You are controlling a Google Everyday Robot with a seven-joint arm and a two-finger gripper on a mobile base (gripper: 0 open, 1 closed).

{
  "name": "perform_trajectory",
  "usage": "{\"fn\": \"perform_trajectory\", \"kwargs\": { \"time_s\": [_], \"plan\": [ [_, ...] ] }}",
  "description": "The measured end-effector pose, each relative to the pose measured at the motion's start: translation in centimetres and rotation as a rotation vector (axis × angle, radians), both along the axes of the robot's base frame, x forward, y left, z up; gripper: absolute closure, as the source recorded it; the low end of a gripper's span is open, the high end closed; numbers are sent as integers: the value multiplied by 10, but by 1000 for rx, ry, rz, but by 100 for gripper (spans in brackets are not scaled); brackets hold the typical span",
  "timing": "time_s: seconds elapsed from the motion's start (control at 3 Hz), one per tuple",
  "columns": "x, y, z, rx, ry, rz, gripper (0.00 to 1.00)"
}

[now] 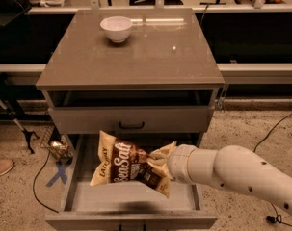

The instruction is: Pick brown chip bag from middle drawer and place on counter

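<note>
The brown chip bag (pixel 128 164), dark brown with cream-yellow ends and white "Sea Salt" lettering, hangs in the air above the floor of the open middle drawer (pixel 136 201). My gripper (pixel 161 163) comes in from the right on a thick white arm and is shut on the bag's right end; its fingers are hidden behind the bag and wrist. The bag casts a shadow on the drawer floor below it. The counter (pixel 136 57) is the glossy grey-brown top of the cabinet, above and behind the bag.
A white bowl (pixel 116 28) stands on the counter's back left. A shallower drawer front with a black handle (pixel 131 125) sits just above the bag. Cables, a blue floor mark (pixel 59 173) and a shoe (pixel 0 168) lie to the left of the cabinet.
</note>
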State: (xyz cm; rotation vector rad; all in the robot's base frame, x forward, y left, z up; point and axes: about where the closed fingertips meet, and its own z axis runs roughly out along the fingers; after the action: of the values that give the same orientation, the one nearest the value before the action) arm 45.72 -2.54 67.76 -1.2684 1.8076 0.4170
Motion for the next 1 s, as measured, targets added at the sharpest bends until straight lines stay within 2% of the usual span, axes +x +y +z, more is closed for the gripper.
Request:
{"fn": "perform_trajectory", "kwargs": {
  "time_s": [0.33,0.67,1.0],
  "plan": [
    [12,-1,18,21,-52,-7,100],
    [35,-14,77,39,-181,-20,100],
    [67,-36,164,49,-355,-50,100]
  ]
}}
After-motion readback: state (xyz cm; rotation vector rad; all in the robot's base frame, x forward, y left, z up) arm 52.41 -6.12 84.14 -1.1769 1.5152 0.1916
